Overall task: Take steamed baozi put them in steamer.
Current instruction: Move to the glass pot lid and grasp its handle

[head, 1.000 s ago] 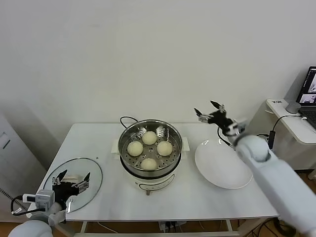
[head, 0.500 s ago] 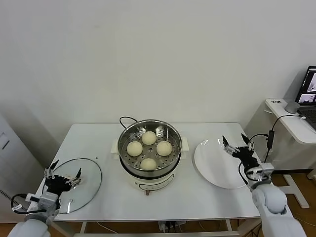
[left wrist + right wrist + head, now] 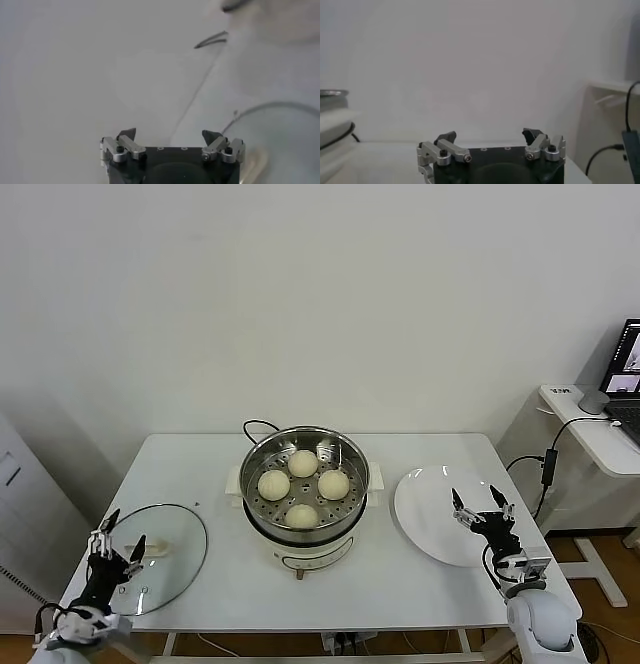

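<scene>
Several steamed baozi (image 3: pixel 303 485), round and pale cream, lie on the perforated floor of the steamer (image 3: pixel 258 454), a shiny steel pot on a white base at the table's middle. My left gripper (image 3: pixel 118 546) is open and empty, low at the table's front left over the glass lid (image 3: pixel 175 536). My right gripper (image 3: pixel 481 507) is open and empty at the front right, over the near edge of the white plate (image 3: pixel 430 504). The left wrist view shows my open left gripper (image 3: pixel 169 135) and the lid's rim (image 3: pixel 270 107). The right wrist view shows my open right gripper (image 3: pixel 490 135).
A black cord (image 3: pixel 255 424) runs from behind the steamer. A side table with a laptop (image 3: pixel 625 374) and cables stands at the right. The wall is close behind the table.
My right arm has dropped from high behind the plate down to the table's front right corner. My left arm has turned and shifted a little at the front left.
</scene>
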Available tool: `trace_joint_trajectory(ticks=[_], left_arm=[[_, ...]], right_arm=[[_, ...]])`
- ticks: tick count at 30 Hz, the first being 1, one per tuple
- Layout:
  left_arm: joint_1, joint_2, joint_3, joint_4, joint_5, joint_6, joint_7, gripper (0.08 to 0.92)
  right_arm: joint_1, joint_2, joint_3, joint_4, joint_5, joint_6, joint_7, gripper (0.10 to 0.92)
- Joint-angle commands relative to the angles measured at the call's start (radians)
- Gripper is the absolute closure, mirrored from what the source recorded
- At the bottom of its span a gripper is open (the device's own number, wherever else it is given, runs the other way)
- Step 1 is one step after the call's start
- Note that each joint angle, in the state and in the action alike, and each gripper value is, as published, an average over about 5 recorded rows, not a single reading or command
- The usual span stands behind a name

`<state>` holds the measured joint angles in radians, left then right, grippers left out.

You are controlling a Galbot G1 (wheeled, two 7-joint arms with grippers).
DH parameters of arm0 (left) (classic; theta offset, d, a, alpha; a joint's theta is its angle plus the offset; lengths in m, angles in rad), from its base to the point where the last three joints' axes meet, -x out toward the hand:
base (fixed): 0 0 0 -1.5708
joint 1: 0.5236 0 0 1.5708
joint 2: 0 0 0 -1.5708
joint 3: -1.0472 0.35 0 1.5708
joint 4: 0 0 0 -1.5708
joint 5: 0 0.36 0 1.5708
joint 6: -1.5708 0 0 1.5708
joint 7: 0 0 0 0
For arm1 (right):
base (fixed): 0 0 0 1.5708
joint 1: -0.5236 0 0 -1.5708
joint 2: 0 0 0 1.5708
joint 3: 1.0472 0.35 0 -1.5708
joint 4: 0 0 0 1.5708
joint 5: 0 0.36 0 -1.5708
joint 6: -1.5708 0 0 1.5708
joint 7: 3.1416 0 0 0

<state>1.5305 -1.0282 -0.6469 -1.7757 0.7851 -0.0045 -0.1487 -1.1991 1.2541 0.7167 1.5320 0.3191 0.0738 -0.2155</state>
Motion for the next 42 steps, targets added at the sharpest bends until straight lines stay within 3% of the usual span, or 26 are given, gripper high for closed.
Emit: trace_joint_trajectory(ticks=[1,9,42], left_arm=[[-0.004,-0.047,-0.017,0.147,0.453,-0.170,-0.120,0.177],[-0.025,-0.057,-0.031,0.203,0.517,-0.197,-0.174,0.177],[-0.202,-0.060,-0.010,0.365,0.490,-0.189,-0.156,0.177]], right_arm=[[-0.016,0.027,0.023,-0.017,-0.031,0.005,-0.011,0.203],[-0.020,0.026,0.021,-0.030,-0.042,0.008,-0.020,0.203],[-0.021,0.021,0.003,-0.059,-0.077,0.018,-0.043,0.203]])
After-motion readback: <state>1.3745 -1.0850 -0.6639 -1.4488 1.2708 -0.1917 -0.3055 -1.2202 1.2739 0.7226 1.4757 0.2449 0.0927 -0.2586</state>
